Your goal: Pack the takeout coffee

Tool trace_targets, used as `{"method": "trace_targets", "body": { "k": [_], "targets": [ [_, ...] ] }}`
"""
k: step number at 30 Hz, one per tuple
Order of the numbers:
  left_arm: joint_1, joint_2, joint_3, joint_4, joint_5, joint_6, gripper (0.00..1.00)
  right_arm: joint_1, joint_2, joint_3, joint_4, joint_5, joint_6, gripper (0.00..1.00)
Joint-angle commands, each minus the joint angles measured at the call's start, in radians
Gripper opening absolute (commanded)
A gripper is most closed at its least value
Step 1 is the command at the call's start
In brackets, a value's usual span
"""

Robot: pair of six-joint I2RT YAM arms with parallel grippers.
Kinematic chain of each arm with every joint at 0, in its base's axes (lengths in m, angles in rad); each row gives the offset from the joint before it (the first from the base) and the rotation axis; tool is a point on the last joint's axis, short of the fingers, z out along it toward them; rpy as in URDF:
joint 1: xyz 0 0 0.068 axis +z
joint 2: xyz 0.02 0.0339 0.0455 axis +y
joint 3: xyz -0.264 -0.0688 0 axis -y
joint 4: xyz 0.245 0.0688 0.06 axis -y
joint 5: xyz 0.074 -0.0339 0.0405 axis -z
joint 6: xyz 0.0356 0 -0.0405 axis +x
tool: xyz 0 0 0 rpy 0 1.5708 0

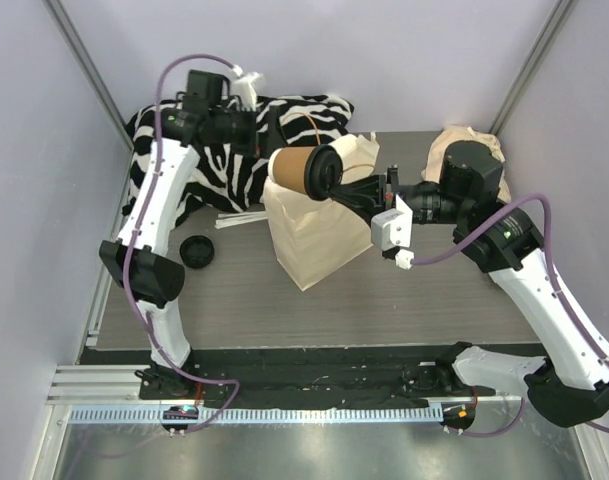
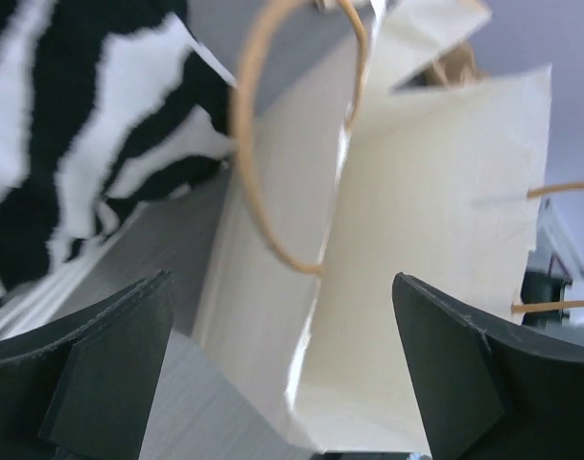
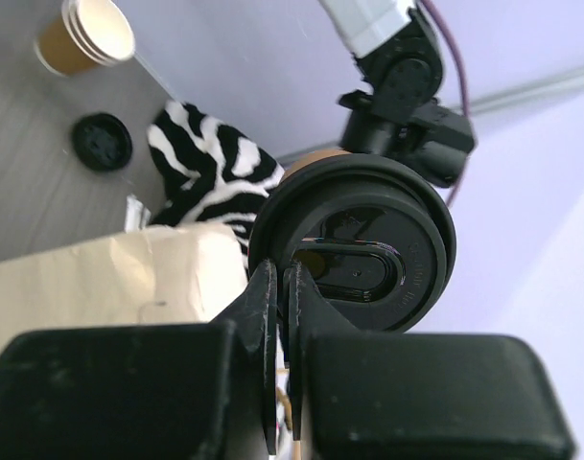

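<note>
Kraft-brown takeout coffee (image 1: 290, 170), capped with a fitted lid (image 3: 359, 244), is held on its side at the open top of the pale paper bag (image 1: 309, 240), lid end toward the right arm; contact between cup and bag cannot be judged. Right claw (image 3: 280, 273) is seen pinched shut on the rim of that lid, fingers nearly together. Left claw (image 2: 280, 287) is seen spread wide with nothing between the fingers (image 2: 109, 374); it faces the bag's side and one tan loop handle (image 2: 248, 144). Bag is stood upright on the grey bench (image 1: 384, 300); zebra-striped cloth (image 1: 284, 115) is bunched behind it at the far side. Loose black lid (image 1: 197, 251) is lying flat on the bench left of the bag, near the left arm; in the right wrist view a spare brown cup (image 3: 81, 38) with a white interior is noted just beyond it.
</note>
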Motion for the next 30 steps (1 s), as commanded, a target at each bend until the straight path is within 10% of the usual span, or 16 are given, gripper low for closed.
{"method": "trace_targets", "body": {
  "k": [1,11,30],
  "targets": [
    [0.105,-0.138,0.056,0.109,0.028,-0.089,1.0,0.039,0.04,0.036,0.033,-0.151,0.044,0.01],
    [0.429,-0.356,-0.136,-0.023,0.02,0.004,1.0,0.252,0.274,0.104,-0.257,-0.101,-0.149,0.01],
    [0.619,-0.581,-0.568,-0.19,0.025,0.219,1.0,0.602,0.943,0.524,-0.42,0.643,0.113,0.01]
  ]
}}
